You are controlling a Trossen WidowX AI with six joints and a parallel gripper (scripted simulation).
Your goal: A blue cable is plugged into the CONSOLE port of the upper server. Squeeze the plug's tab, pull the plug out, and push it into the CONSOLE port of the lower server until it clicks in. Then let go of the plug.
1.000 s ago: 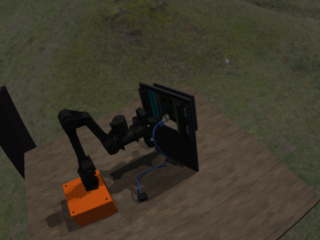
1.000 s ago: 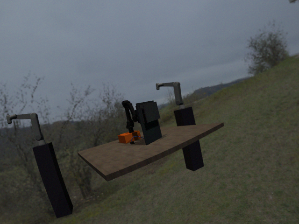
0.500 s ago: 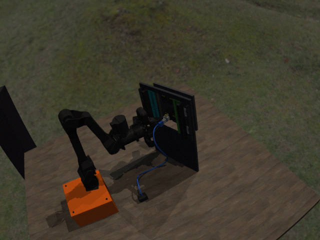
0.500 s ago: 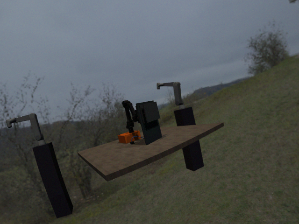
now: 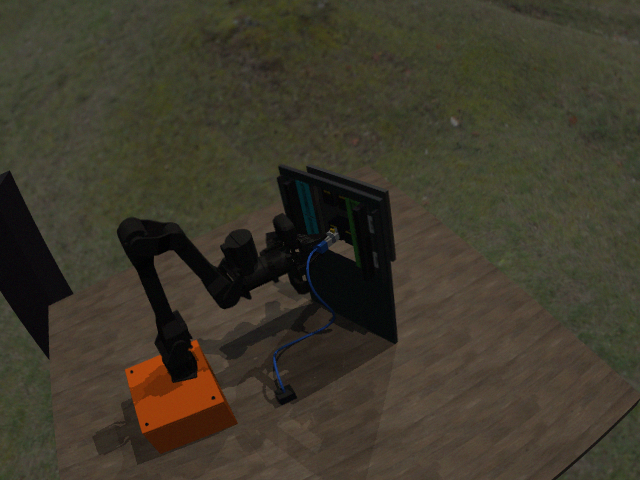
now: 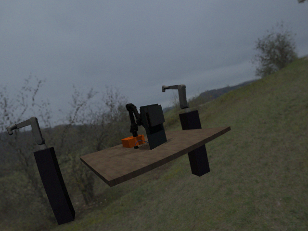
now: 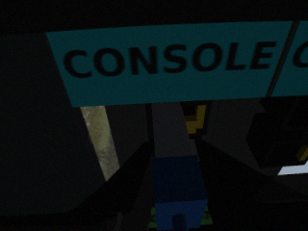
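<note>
The end effector [image 5: 321,244] [image 7: 172,148] is closed around the plug [image 5: 331,236] [image 7: 172,130] of the blue cable [image 5: 332,315] [image 7: 179,222], one dark finger on each side of its body. That side grip leaves the nose pointing at the upright server panel [image 5: 356,304] [image 6: 156,139], as both pulling and pushing require.

In the wrist view the nose reaches beneath the teal CONSOLE label [image 7: 168,60], while yellow port contacts [image 7: 197,120] show just to its right. Since a seated plug would probably cover them, it looks out of line with that opening and not clicked in. Whether this port belongs to the upper or the lower server cannot be told for certain.

The cable hangs from the blue boot [image 5: 322,246] [image 7: 179,178] and curves down to a small black block [image 5: 284,395] [image 6: 135,147] on the table [image 5: 491,351] [image 6: 149,161], which probably anchors its far end. The slack lets the plug travel without a hard tug.

The next move, as judged here, is a small sideways correction under the label, then a straight push with the grip kept firm. Pushing off line could catch the nose on the port's edge or twist the plug between the fingers; release should wait for the click.
</note>
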